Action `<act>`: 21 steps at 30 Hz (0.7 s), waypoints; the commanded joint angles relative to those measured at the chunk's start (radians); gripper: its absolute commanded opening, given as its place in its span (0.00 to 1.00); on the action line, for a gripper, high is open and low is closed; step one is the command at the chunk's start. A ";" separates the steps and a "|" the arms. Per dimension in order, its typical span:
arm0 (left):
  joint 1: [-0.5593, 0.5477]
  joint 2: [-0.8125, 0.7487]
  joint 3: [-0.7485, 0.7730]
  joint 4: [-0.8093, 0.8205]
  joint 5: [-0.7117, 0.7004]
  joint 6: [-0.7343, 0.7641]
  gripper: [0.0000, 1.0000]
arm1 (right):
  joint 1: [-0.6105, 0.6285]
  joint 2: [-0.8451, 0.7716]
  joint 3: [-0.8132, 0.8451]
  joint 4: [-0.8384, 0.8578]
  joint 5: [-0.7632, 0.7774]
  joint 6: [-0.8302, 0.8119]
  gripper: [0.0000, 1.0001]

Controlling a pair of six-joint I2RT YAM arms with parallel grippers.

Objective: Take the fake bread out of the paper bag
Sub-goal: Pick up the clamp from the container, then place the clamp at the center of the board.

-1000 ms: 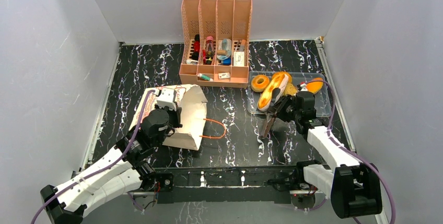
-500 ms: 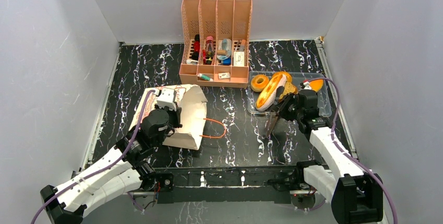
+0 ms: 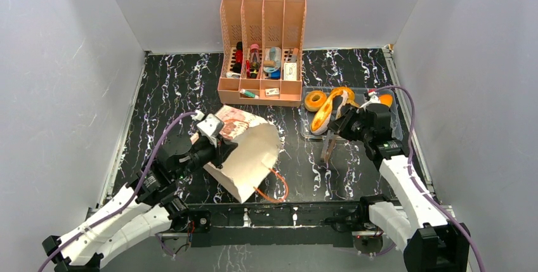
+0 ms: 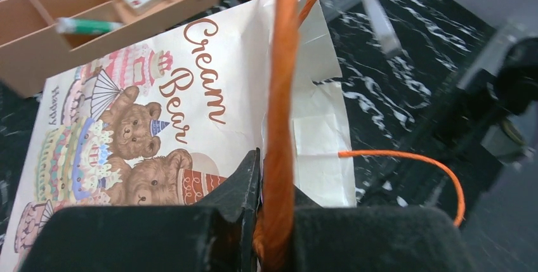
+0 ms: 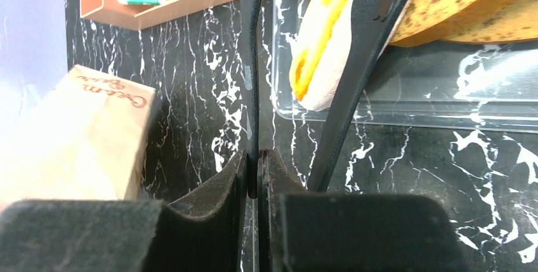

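We note black marble counter (image 3: 292, 139). Bag (image 3: 254, 158) lies front-left of centre, bear print up; we cannot see inside bag. Clear tray (image 5: 444, 94), right rear, carries bread (image 3: 315, 101): ring, loaf, toast, bun. Right jaws clamped shut on thin black tongs (image 5: 249, 63) beside tray's near edge. Left jaws pinched tight on bag's orange cord (image 4: 279, 107).
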 commanded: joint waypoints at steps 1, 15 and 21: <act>-0.001 0.035 0.082 -0.055 0.295 0.024 0.00 | 0.048 0.012 0.020 0.116 -0.055 -0.032 0.00; -0.001 0.007 0.159 -0.161 0.274 -0.062 0.00 | 0.279 -0.002 -0.062 0.225 0.064 -0.008 0.00; -0.001 -0.041 0.099 -0.002 0.012 -0.121 0.00 | 0.432 0.088 0.000 0.205 0.164 -0.019 0.00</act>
